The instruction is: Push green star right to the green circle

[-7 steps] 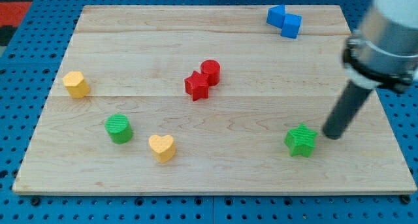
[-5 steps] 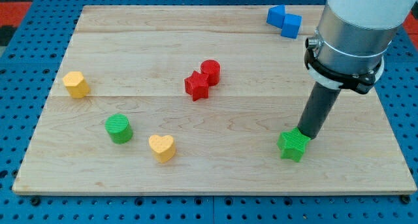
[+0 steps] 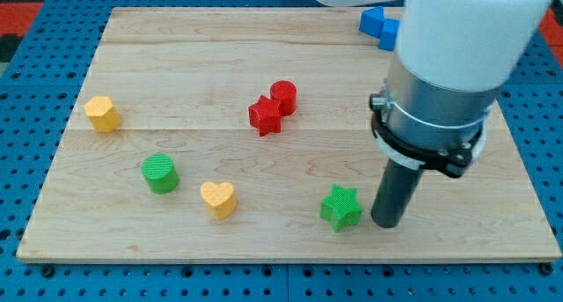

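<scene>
Tip: my tip [image 3: 388,223] stood on the board in the lower right of the frame, just to the right of the green star, close beside it; whether it touched could not be told.
Jaws: the arm carried none, only the straight dark rod, which had hold of nothing.
Green star: the green star [image 3: 340,207] lay low in the frame, right of centre, near the board's bottom edge.
Green circle: the green circle [image 3: 160,173] sat in the lower left, well apart from the star.
Between them: the yellow heart [image 3: 218,198] lay just right of the circle and a little lower.
Red pair: the red star [image 3: 265,115] and the red circle [image 3: 283,97] touched each other near the centre, the circle at the star's upper right.
Yellow block: a yellow block [image 3: 103,114], shape unclear, sat at the left side.
Blue blocks: two blue blocks [image 3: 377,26] lay at the top right, partly hidden behind the arm.
Board: the wooden board [image 3: 176,55] rested on a blue pegboard.
</scene>
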You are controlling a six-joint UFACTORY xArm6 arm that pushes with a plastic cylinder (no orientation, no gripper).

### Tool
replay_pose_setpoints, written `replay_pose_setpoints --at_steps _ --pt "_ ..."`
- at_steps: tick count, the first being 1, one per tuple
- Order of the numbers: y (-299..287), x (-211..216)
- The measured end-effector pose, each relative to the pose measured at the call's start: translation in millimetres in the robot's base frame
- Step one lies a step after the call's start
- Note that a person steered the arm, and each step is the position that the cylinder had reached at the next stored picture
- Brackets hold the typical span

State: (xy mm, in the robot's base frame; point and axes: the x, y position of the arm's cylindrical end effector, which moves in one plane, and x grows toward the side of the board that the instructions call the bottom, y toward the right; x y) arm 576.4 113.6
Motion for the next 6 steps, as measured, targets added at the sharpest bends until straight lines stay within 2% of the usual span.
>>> replay_pose_setpoints --at_steps 2,4,6 --pt "-117.4 -9.5" --pt "-202.7 -15.3" --pt "-220.2 -18.5"
